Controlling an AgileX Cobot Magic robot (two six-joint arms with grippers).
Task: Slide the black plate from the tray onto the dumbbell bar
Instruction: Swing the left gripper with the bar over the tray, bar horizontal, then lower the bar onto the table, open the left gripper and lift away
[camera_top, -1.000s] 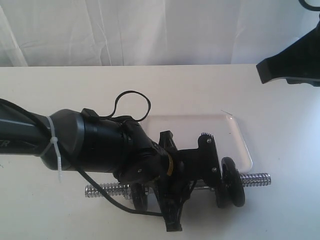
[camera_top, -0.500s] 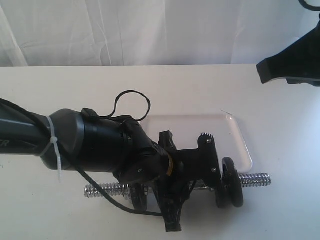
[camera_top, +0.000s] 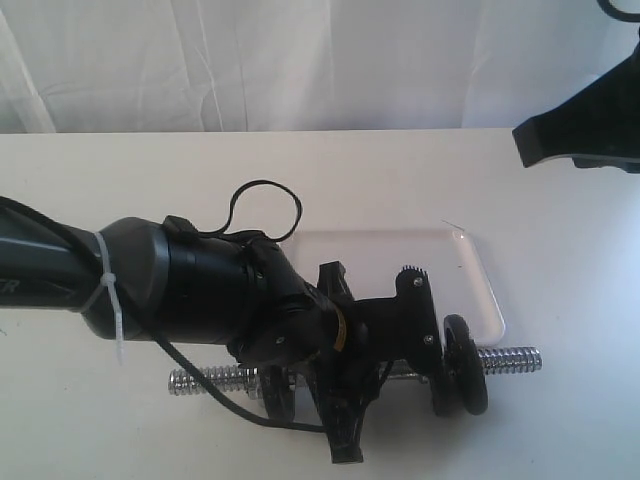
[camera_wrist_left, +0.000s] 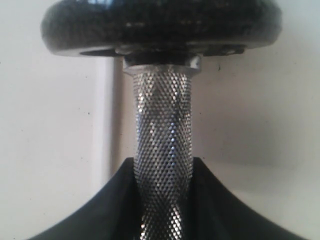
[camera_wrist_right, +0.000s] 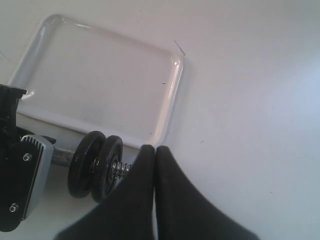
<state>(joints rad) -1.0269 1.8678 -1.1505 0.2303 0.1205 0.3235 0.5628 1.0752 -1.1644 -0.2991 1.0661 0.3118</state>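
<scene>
The pale table (camera_top: 150, 170) bears the tray (camera_top: 488, 285) and the dumbbell bar (camera_top: 510, 358).

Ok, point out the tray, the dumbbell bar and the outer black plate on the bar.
tray (camera_wrist_right: 100, 80), right wrist view, bare floor.
dumbbell bar (camera_wrist_left: 162, 145), left wrist view, knurled middle.
outer black plate (camera_wrist_right: 106, 160), right wrist view, outer rim.

Dumbbell bar (camera_top: 510, 358): middle hidden behind left gripper (camera_top: 380, 370). Tray (camera_top: 488, 285): lower-left corner hidden. Right arm (camera_top: 585, 125): cut off, upper right.
</scene>
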